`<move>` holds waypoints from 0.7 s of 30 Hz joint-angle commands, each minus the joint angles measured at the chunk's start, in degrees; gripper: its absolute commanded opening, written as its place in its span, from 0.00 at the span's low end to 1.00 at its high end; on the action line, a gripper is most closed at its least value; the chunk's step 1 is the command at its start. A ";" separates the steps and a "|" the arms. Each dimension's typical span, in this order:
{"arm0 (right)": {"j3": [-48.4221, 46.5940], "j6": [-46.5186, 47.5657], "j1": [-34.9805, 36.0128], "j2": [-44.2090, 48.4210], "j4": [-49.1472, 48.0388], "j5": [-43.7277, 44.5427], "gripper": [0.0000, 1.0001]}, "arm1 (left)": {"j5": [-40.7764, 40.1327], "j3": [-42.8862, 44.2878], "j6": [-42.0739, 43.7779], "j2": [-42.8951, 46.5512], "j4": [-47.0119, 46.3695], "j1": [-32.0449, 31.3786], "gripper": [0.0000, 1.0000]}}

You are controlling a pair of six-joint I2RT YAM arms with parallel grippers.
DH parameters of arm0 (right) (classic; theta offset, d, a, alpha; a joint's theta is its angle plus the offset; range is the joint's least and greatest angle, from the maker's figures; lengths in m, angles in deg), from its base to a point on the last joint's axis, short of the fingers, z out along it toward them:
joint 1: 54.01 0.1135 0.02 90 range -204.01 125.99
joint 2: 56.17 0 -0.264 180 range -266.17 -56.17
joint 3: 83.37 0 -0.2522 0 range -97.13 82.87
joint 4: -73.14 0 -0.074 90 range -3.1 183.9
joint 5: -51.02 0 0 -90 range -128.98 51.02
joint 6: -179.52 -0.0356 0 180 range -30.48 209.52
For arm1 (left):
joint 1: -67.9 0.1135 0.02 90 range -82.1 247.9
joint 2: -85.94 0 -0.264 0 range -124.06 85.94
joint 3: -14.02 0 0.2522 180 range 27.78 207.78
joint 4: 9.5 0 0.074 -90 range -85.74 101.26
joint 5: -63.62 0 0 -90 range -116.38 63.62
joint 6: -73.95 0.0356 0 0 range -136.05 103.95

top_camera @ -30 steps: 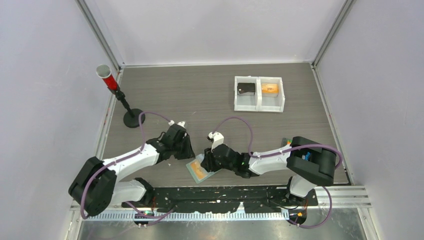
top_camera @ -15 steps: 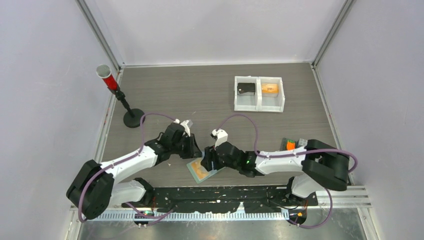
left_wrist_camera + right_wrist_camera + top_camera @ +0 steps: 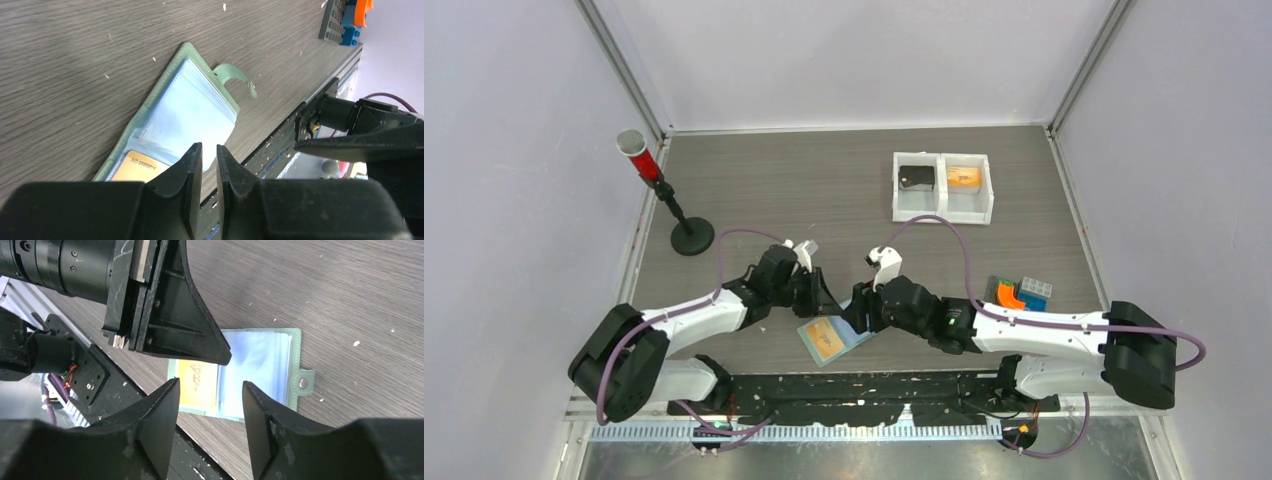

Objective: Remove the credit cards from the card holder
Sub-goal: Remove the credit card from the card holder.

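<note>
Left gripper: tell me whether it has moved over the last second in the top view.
Yes. The left gripper has shifted right, away from the black stand base and closer to the open card holder.

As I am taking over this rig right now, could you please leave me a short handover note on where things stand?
Left gripper: jaws nearly together, tips over the card holder's clear pockets; whether they pinch a sleeve is unclear.
Right gripper: open, empty, above the holder.
Card holder: lying open near the table's near edge.
Orange credit card: in its pocket; no light blue card visible.
Done: holder opened. Left: pull out the cards.
</note>
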 commanded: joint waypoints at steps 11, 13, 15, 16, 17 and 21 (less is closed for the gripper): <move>-1.63 2.58 -0.20 -6.00 -6.48 -10.61 0.42 | -20.96 0.36 2.64 26.69 28.28 0.84 0.23; -1.16 2.41 -0.46 -6.33 -7.73 -11.24 0.42 | -20.90 -1.14 1.99 29.99 29.76 0.84 0.23; -1.04 2.40 -0.73 -6.75 -8.62 -11.96 0.42 | -20.88 -3.18 0.97 33.11 31.10 0.83 0.23; -1.03 2.51 -0.91 -6.90 -8.93 -12.36 0.42 | -20.65 -4.25 0.43 35.13 31.36 0.80 0.23; -0.99 2.63 -1.00 -7.17 -9.11 -12.54 0.42 | -20.25 -5.17 -0.26 36.52 31.42 0.81 0.23; -1.18 2.54 -2.35 -8.96 -10.45 -15.98 0.42 | -18.19 -9.17 -2.32 41.73 30.43 0.83 0.23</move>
